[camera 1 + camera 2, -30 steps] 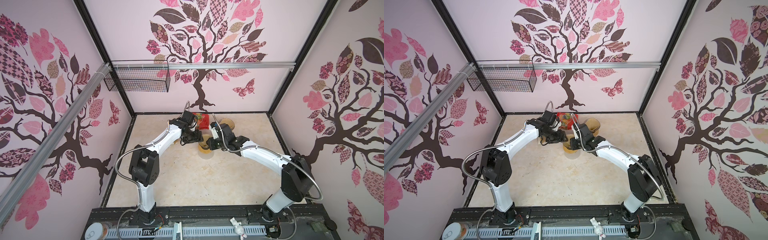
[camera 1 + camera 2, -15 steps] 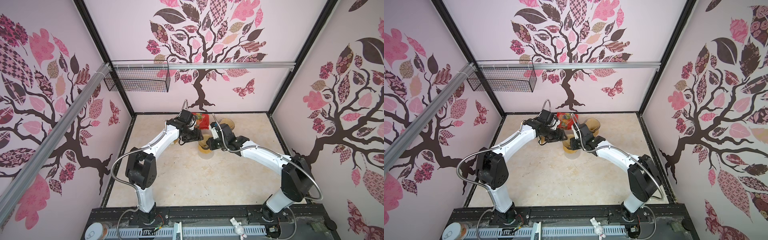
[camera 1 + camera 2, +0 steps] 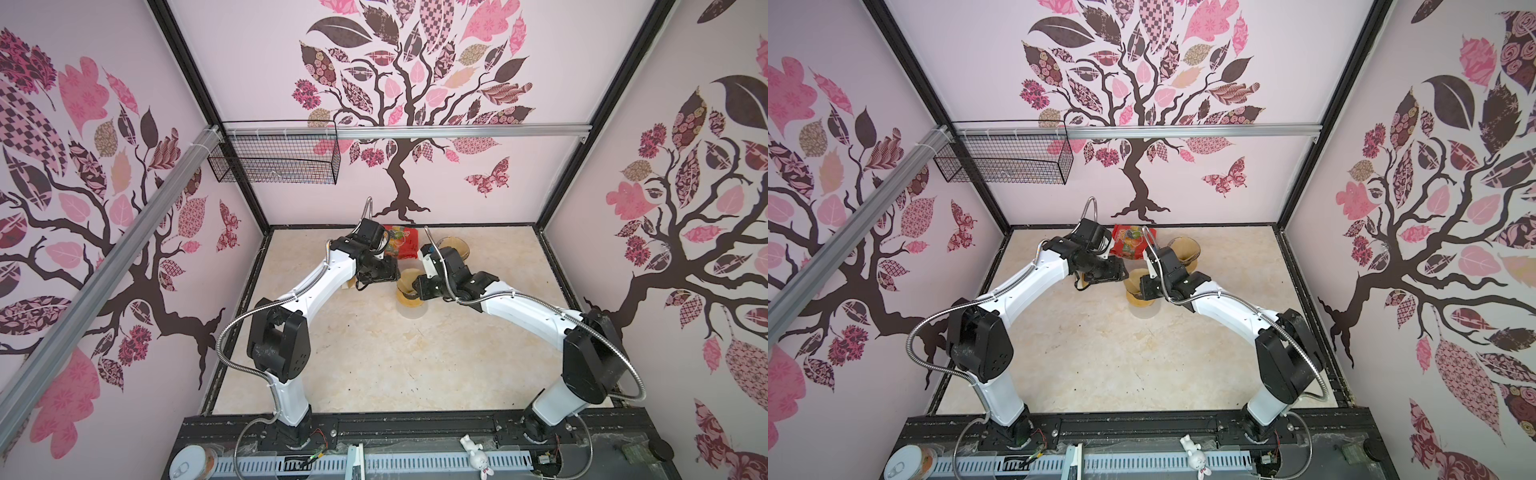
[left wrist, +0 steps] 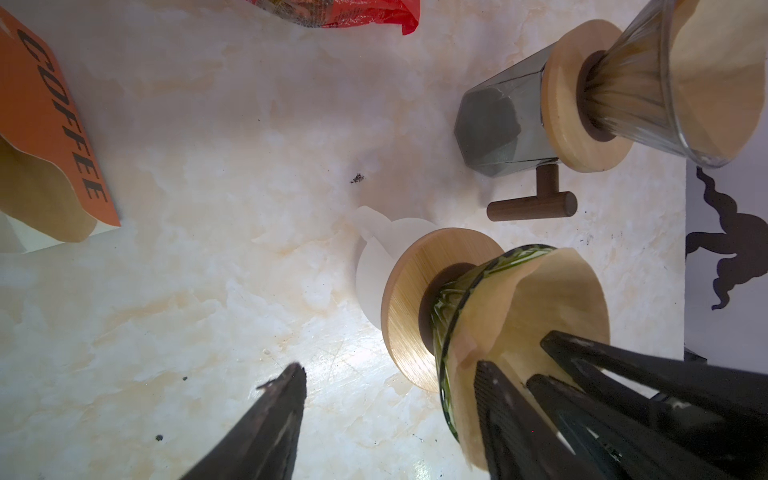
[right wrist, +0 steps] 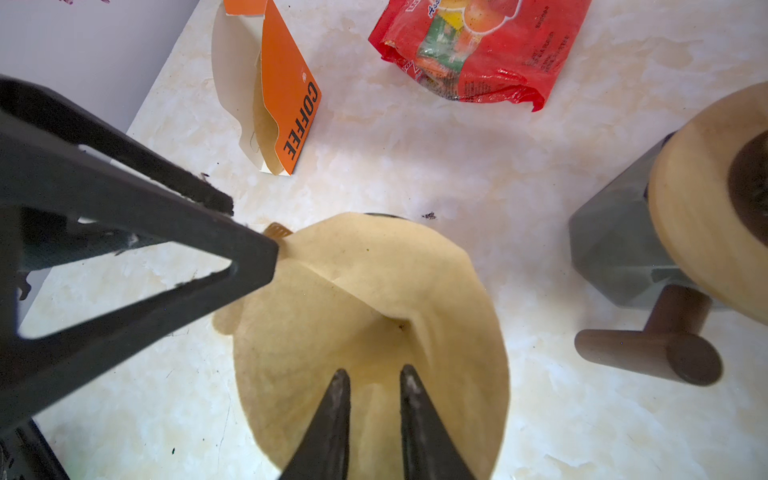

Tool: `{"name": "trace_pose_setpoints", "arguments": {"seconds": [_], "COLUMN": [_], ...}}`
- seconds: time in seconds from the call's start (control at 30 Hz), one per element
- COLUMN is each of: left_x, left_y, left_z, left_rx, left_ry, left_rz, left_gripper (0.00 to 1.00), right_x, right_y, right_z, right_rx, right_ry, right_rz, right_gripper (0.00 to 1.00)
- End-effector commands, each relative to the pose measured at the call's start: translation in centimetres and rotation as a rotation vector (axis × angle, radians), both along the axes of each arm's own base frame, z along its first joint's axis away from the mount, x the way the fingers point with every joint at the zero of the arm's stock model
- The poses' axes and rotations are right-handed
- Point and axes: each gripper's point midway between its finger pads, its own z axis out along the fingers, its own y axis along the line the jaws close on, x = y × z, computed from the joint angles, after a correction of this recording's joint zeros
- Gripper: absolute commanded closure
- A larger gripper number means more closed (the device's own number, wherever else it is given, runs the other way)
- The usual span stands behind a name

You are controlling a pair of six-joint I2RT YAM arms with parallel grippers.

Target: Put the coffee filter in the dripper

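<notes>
So the coffee filter [image 5: 374,291] is thin tan paper: basically weightless, floppy, and it'll crease or tear if squeezed hard. It sits opened into a cone inside the green glass dripper [image 4: 453,291], rim standing above the glass. I'd only take it by the rim or the little seam tab, or nudge the inside wall gently to seat it. The dripper is glass on a wooden collar [image 4: 409,299], so it's stiff, slick and breakable. It's perched on a frosted white cup [image 4: 370,266] whose contents I can't see.

Right hand [image 5: 374,370] pokes down into the cone, fingers a narrow gap apart, nothing pinched that I can see. Left hand [image 4: 390,366] is spread wide, one fingertip against the filter's edge by the tab, the other outside over the tabletop [image 5: 415,166].

Other containers: a second dripper [image 4: 623,83] nearby on a grey glass cup [image 4: 498,120] has its own filter, and the opened orange COFFEE box [image 5: 286,104] shows what look like more filters.
</notes>
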Motion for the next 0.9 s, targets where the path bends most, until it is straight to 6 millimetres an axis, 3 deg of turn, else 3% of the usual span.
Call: {"name": "trace_pose_setpoints", "arguments": {"seconds": [0.0, 0.37, 0.53, 0.77, 0.87], "left_x": [0.1, 0.2, 0.2, 0.0, -0.1], "left_y": [0.1, -0.1, -0.2, -0.4, -0.5], "left_z": [-0.8, -1.6, -1.7, -0.1, 1.4], "left_rx": [0.027, 0.038, 0.039, 0.009, -0.019], "left_ry": [0.011, 0.025, 0.026, -0.009, -0.043], "left_rz": [-0.006, -0.012, -0.012, -0.019, -0.026], "left_gripper": [0.32, 0.32, 0.32, 0.32, 0.33], "right_x": [-0.1, -0.7, -0.9, -0.9, -0.9], "right_y": [0.2, -1.1, -1.4, -1.3, -1.3], "right_z": [3.6, 6.9, 7.2, 6.7, 6.8], "right_rx": [0.046, 0.098, 0.102, 0.097, 0.099], "right_ry": [-0.062, -0.148, -0.156, -0.147, -0.149], "right_rz": [0.005, -0.037, -0.042, -0.04, -0.04], "right_gripper": [0.75, 0.72, 0.71, 0.7, 0.65]}}
